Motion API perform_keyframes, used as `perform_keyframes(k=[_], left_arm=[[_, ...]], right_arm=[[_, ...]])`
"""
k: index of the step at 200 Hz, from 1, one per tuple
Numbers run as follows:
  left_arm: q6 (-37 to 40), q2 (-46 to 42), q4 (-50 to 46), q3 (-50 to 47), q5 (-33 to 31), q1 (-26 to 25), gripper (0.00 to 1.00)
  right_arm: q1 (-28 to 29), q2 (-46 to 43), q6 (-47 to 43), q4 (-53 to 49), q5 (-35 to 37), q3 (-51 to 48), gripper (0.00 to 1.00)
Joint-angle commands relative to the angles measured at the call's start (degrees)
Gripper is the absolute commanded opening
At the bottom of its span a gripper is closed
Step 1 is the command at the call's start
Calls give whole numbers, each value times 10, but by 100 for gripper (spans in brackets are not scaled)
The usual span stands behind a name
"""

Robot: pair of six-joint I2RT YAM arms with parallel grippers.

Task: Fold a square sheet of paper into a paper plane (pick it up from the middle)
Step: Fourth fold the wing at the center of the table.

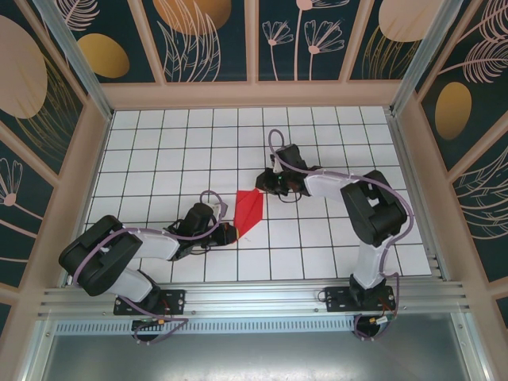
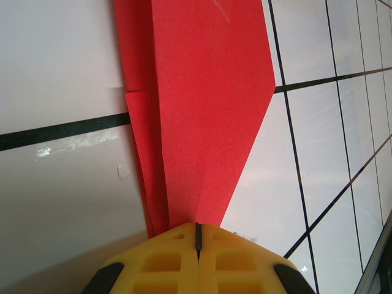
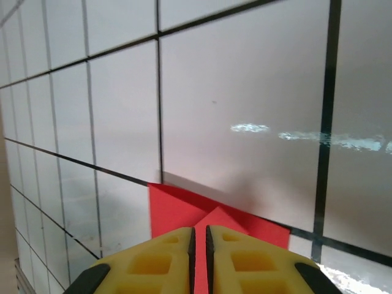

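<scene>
The square sheet of paper is folded into a narrow red paper plane [image 1: 248,210] lying on the white grid table [image 1: 317,238], its point toward the near left. My left gripper [image 1: 228,232] is shut on that pointed end. In the left wrist view the creased red paper plane [image 2: 202,122] runs straight out from between the closed yellow fingertips of my left gripper [image 2: 198,236]. My right gripper [image 1: 266,185] is at the wide far end. Its jaws [image 3: 199,236] stand a thin slit apart, with the red paper plane [image 3: 171,208] showing in the gap and just ahead of it.
Dark floral panels in beige frames [image 1: 103,159] enclose the table on the left, far and right sides. A metal rail [image 1: 254,298] runs along the near edge where both arm bases are bolted. Open tiles lie to the far left and near right of the paper.
</scene>
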Motion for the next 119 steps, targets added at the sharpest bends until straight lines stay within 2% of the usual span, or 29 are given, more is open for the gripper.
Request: perform_keyframes(k=[1,28,51,119], left_arm=[[-2,28,-139,-34,-6,-4,0],[-2,28,-139,-31,-3,-4,0],[-1,24,-141,-35,-5,-5,0],[-3,20,-133,-43,-8,-4,0]], right_arm=[[36,-44,-6,-9,16,-17,17],[95,-33,10,2,19,-26,17],[121,-10,35,35,8,-39,17],[126,42,37,54,-15,-40,17]])
